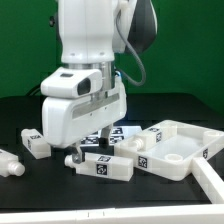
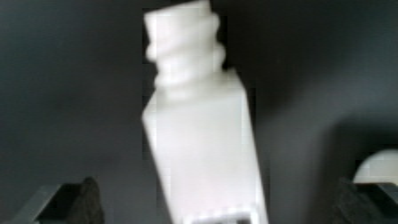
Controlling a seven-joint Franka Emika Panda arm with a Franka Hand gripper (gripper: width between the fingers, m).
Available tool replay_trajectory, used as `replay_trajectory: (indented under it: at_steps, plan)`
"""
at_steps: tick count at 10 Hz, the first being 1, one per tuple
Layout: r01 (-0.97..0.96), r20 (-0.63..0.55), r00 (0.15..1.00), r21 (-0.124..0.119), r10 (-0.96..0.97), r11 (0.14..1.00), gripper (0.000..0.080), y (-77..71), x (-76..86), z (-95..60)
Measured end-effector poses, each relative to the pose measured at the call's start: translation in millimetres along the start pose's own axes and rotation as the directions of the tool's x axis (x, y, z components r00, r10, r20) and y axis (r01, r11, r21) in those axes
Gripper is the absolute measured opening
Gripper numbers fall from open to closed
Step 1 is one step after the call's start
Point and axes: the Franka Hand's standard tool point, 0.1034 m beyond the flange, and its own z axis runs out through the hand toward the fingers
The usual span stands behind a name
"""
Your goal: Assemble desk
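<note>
Setting: green backdrop behind a black table, with loose white desk parts spread over it.
Landmark: the tabletop panel of the desk, a white rimmed rectangle with round corner sockets. It lies flat on the table at the exterior view's right.
Arm: a large white robot arm stands over the table, to the exterior view's left of the tabletop panel.
Hand: the hand hangs low over the table, near the tabletop panel but apart from it. In the wrist view the hand has its two dark fingers spread wide, one on each side of a leg. Neither finger is seen touching that leg.
First leg: a white block, the first leg, lies on its side below the hand, showing a black-and-white square tag. It is near the tabletop panel, toward the exterior view's left. The blurred wrist view shows the first leg with a ridged, screw-like end pointing away from the fingers.
Second leg: the second leg, also tagged, lies on the rim of the tabletop panel, touching it.
Third leg: the third leg lies well apart from the tabletop panel, beyond the hand.
Fourth leg: the fourth leg lies farthest from the tabletop panel, cut off by the picture edge.
Marker board: the marker board lies flat behind the hand, near the tabletop panel and mostly hidden.
</note>
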Motion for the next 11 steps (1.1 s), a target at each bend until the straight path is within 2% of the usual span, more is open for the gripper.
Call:
replay_trajectory:
  at_steps: [2,5,6,7,8,9,11]
  plan:
    - [0.003,-0.001,1.000,0.004,-0.003,1.000,0.0650,3.7,-3.6,17.1]
    - [0.002,-0.003,1.000,0.002,-0.002,1.000,0.0623,5.0,-3.9,19.2]
    - [0.002,-0.003,1.000,0.003,-0.002,1.000,0.0439,5.0,-4.0,19.4]
    - [0.002,-0.003,1.000,0.003,-0.002,1.000,0.0439,5.0,-4.0,19.4]
    - [0.002,-0.003,1.000,0.002,-0.002,1.000,0.0282,5.0,-4.0,19.3]
    - [0.000,-0.002,1.000,0.002,0.000,1.000,0.0284,5.6,-4.8,18.6]
    - [-0.038,-0.010,0.999,-0.025,0.037,0.999,0.0284,10.1,-10.9,3.0]
